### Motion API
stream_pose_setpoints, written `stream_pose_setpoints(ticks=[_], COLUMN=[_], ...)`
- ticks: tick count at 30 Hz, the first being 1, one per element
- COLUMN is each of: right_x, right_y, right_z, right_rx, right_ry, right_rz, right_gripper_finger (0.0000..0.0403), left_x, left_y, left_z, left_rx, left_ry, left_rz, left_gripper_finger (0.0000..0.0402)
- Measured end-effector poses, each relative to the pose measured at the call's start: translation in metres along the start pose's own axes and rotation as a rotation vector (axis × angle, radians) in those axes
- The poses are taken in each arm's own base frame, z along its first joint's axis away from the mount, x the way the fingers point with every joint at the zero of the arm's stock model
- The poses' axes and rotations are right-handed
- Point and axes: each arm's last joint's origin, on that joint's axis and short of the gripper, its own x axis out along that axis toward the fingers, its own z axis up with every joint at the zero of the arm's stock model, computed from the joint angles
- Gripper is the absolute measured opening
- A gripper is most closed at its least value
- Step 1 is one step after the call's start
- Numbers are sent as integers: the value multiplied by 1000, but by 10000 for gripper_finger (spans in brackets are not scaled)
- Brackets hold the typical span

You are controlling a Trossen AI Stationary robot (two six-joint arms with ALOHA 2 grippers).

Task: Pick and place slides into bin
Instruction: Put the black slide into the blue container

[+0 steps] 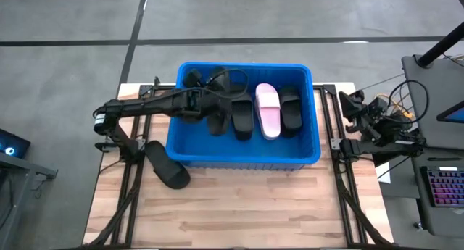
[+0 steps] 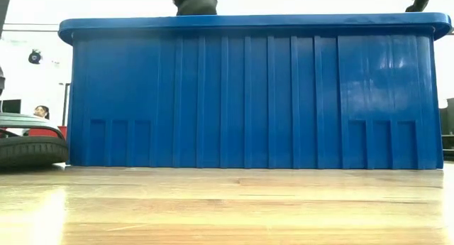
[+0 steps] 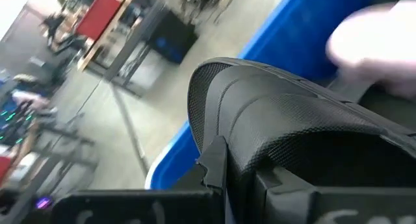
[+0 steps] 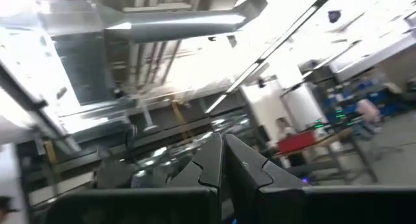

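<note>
we have the left end effector [image 1: 205, 105] reaching over the far-left part of the blue bin [image 1: 312, 152], its fingers clamped together on the strap of a black slide [image 3: 279, 130], which hangs just inside the bin beside a pale pink slide [image 1: 267, 109] and other black slides [image 1: 241, 118] already lying on the bottom. to do this step well we would lower the held slide until it sits close over a free patch of floor, keep clear of the wall, and only then let the fingers part. one more black slide [image 1: 167, 164] lies on the bench [image 1: 239, 206], just outside the bin's front-left corner. the right end effector [image 4: 221, 152] waits off to the right, closed on nothing. we can read no brand, label or writing anywhere.
</note>
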Motion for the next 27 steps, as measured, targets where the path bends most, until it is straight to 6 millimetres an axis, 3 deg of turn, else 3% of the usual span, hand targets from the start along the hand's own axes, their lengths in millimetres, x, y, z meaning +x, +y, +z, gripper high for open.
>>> stream_pose_setpoints(ticks=[6,12,19,27], right_x=[0,0,0,0], right_y=[-2,-2,-2,-2], right_z=[1,1,1,3], right_rx=[-11,-39,-52,-53], right_ry=[-13,-13,-14,-32], right_rz=[-81,-86,-86,-86], right_gripper_finger=[9,9,9,9], left_x=[46,78,105,118], left_y=[-5,-12,-33,-46], left_z=[-31,-54,-77,-97], left_rx=[79,99,217,282], left_ry=[145,214,180,167], left_rz=[78,77,51,22], left_gripper_finger=[0,0,0,0])
